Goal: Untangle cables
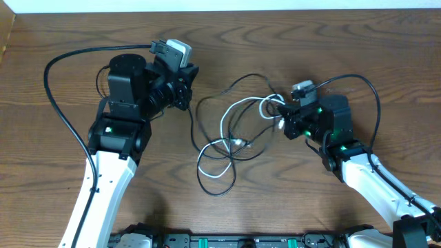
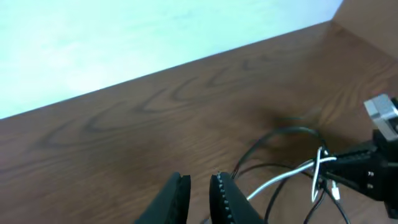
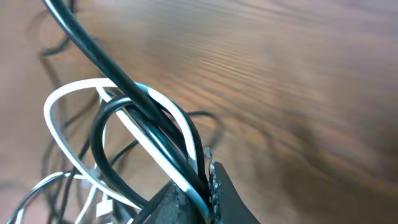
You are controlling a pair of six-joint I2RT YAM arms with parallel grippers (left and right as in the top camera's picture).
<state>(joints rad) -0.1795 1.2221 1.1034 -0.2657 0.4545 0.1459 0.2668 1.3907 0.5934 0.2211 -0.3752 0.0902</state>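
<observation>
The cables lie tangled mid-table: a white cable [image 1: 224,117] in loops and a thin black cable [image 1: 242,81] running through them. My right gripper [image 1: 281,118] sits at the tangle's right side. In the right wrist view it [image 3: 208,167] is shut on the white cable [image 3: 69,93] and the black cable [image 3: 93,45] together. My left gripper [image 1: 186,93] stays left of the tangle and touches no cable. In the left wrist view its fingers [image 2: 199,179] stand slightly apart with nothing between them, and the white cable [image 2: 280,180] runs off to the right.
The wooden table [image 1: 55,172] ends at a pale wall along the back [image 2: 124,43]. A thick black arm cord [image 1: 58,110] loops left of the left arm, and another [image 1: 375,103] arcs over the right arm.
</observation>
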